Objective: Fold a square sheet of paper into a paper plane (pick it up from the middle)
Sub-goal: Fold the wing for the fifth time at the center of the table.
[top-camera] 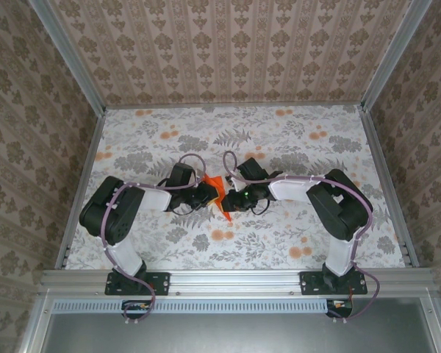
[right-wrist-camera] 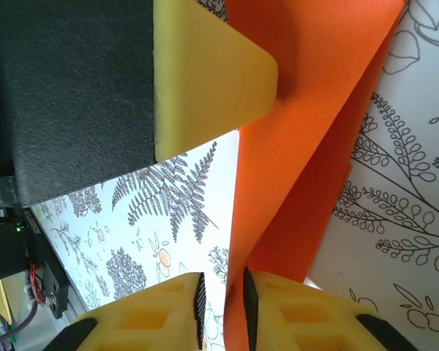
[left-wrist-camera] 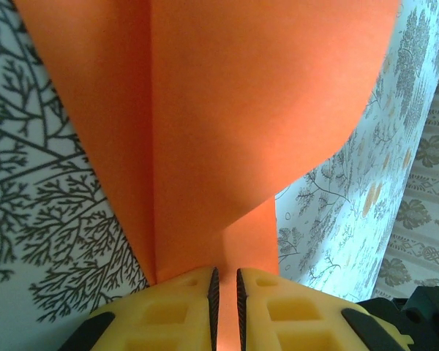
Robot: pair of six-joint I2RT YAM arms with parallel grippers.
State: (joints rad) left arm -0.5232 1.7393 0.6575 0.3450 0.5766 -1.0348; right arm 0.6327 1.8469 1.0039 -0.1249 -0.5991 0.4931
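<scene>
Left claw [left-wrist-camera: 225, 281] clamped on the paper [left-wrist-camera: 241, 110], which fans out straight ahead of its tips. Right claw [right-wrist-camera: 222, 289] clamped on the opposite edge. I'd say early: one crease in, nose and wing folds left.

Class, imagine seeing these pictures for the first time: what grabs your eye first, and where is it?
The vivid orange paper stands out first, mid-table against the pale floral tablecloth. The left gripper is shut on it, and it also reaches into the right gripper.
</scene>
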